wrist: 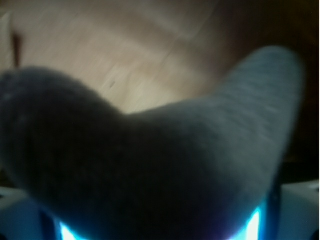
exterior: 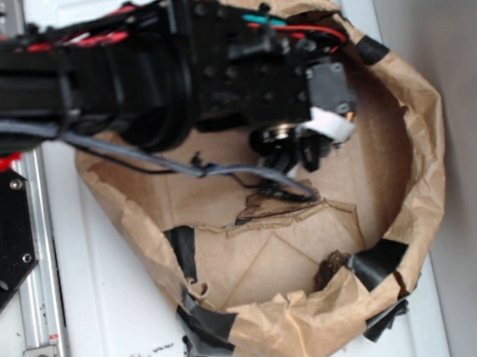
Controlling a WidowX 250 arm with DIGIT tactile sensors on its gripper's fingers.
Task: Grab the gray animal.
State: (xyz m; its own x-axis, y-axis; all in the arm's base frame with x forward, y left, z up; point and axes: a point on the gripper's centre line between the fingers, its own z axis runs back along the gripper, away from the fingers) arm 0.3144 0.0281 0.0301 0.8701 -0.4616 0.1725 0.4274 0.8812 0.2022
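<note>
The gray animal [wrist: 150, 165] fills the lower part of the wrist view as a blurred, soft dark-gray mass with two rounded lobes rising left and right. It sits pressed right against the camera, between the blue-lit fingers [wrist: 252, 227], with the brown paper floor blurred beyond it. In the exterior view my gripper [exterior: 304, 153] hangs over the upper middle of the paper nest, under the black arm. From that side I cannot make out the animal; the arm and wrist hide it.
A crumpled brown paper nest [exterior: 418, 177] patched with black tape [exterior: 182, 248] rings the work area on a white surface. A brown bark piece [exterior: 331, 267] lies by the nest's lower wall. Torn paper [exterior: 288, 203] lies mid-floor. A metal rail [exterior: 35, 276] runs along the left.
</note>
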